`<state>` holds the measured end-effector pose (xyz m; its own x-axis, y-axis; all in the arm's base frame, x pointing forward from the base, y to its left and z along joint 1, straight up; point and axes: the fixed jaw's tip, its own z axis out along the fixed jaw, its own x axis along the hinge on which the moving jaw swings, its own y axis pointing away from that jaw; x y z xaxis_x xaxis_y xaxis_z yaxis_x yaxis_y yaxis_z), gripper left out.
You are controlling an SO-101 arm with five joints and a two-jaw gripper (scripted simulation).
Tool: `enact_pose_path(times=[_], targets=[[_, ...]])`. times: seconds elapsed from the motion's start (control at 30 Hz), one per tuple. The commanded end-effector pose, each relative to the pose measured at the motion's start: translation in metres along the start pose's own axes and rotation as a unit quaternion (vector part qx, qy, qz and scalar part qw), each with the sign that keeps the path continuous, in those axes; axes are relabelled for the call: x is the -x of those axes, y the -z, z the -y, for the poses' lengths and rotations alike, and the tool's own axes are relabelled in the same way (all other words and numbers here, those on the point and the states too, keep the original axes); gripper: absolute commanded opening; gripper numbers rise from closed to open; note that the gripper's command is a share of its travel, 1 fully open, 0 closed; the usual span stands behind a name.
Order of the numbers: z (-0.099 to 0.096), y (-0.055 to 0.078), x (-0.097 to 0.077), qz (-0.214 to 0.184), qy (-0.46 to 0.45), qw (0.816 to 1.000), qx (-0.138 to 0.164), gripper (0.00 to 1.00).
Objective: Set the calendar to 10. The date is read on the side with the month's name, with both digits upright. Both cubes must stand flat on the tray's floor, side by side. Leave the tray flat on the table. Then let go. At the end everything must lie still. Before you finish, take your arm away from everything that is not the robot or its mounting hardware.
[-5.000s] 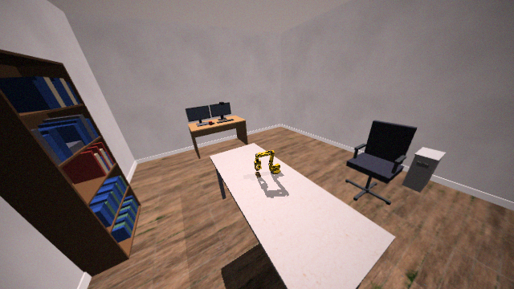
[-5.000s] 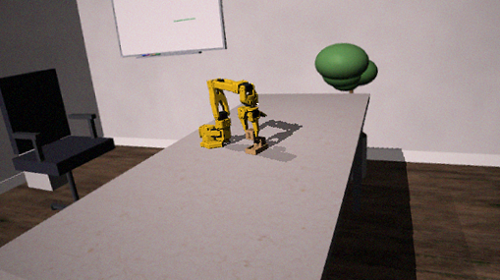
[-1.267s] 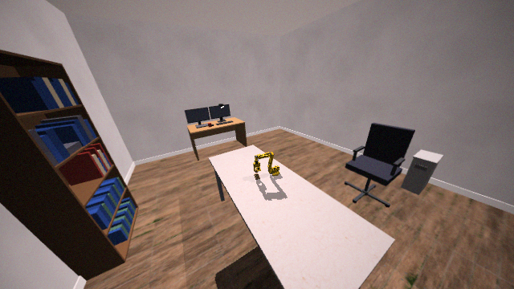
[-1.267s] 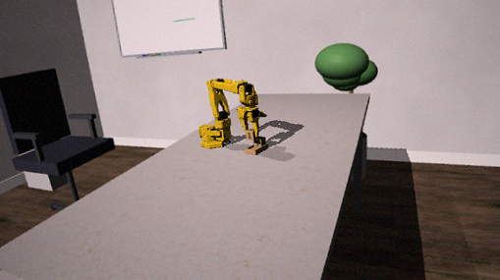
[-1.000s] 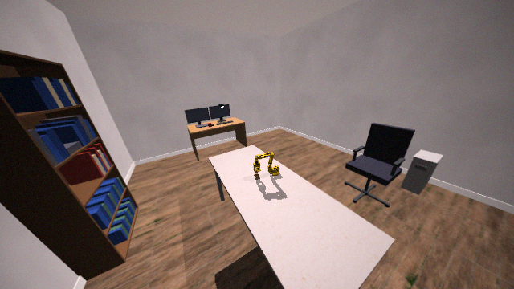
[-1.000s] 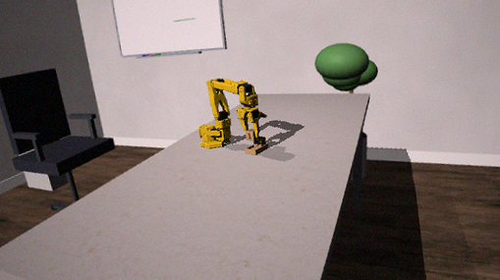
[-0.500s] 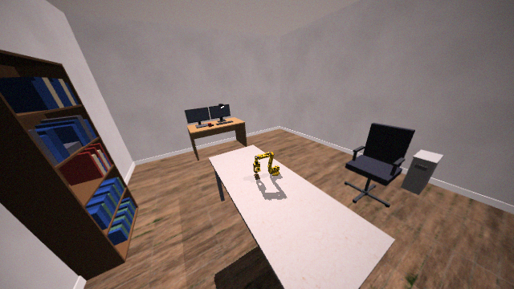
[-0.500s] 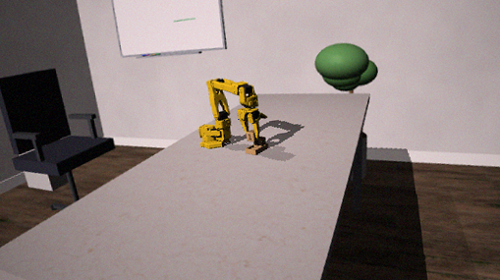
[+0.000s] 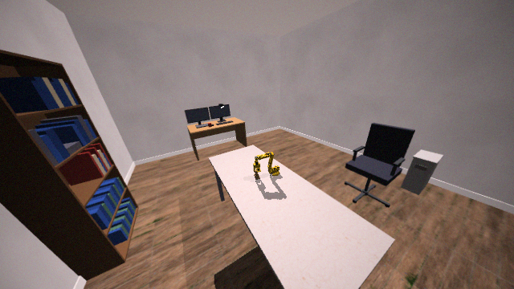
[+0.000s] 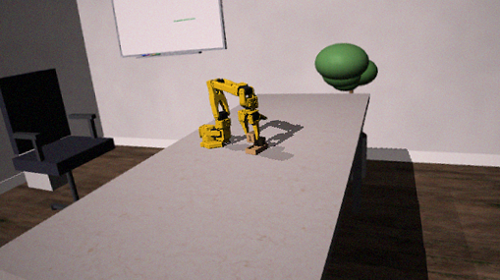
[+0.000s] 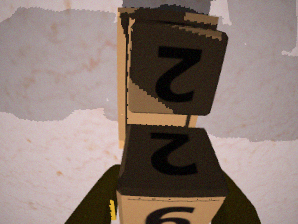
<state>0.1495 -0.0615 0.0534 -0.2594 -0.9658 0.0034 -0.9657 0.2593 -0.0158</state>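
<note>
Bookshelf (image 9: 44,201) and office chair (image 9: 373,170) (image 10: 59,156) are well off the table (image 9: 321,225) (image 10: 168,222) up top. Exterior: tray (image 10: 257,150) (image 11: 121,100)'s under the gripper (image 9: 257,177) (image 10: 251,136) (image 11: 170,172). Wrist: fingers slightly apart, pinching the nearer number cube (image 10: 250,137) (image 11: 172,160); the other cube (image 11: 177,70)'s right there crowding the tray.

Pale grey plaster walls (image 9: 193,60) (image 10: 436,23) meet a brown wood-plank floor (image 9: 161,209) (image 10: 480,215) along white skirting. A dark padded office chair (image 9: 379,168) (image 10: 63,153) stands beyond one long edge of the speckled white tabletop (image 9: 321,229) (image 10: 182,220), which catches hard-edged shadows.
</note>
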Motion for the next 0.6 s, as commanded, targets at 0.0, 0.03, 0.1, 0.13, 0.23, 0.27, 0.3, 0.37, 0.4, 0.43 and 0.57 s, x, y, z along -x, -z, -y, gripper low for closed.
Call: enact_pose_path(times=[0.0, 0.03, 0.1, 0.13, 0.23, 0.27, 0.3, 0.37, 0.4, 0.43, 0.57], targets=[[0.0025, 0.001, -0.0013, -0.001, -0.001, 1.0, -0.013, 0.0], [0.0025, 0.0003, -0.0013, -0.001, -0.001, 1.0, -0.013, 0.0], [0.0025, -0.0012, -0.0013, -0.001, -0.001, 1.0, -0.013, 0.0], [0.0024, -0.0018, -0.0013, -0.001, -0.001, 1.0, -0.013, 0.0], [0.0024, -0.003, -0.0013, -0.001, -0.001, 1.0, -0.013, 0.0], [0.0024, -0.0031, -0.0013, -0.001, -0.001, 1.0, -0.013, 0.0], [0.0024, -0.0031, -0.0013, -0.001, -0.001, 1.0, -0.013, 0.0], [0.0024, -0.0031, -0.0013, -0.001, -0.001, 1.0, -0.013, 0.0], [0.0024, -0.0031, -0.0013, -0.001, -0.001, 1.0, -0.013, 0.0], [0.0024, -0.0032, -0.0013, -0.001, -0.001, 1.0, -0.013, 0.0], [0.0023, -0.005, -0.0012, -0.001, -0.001, 1.0, -0.013, 0.0]])
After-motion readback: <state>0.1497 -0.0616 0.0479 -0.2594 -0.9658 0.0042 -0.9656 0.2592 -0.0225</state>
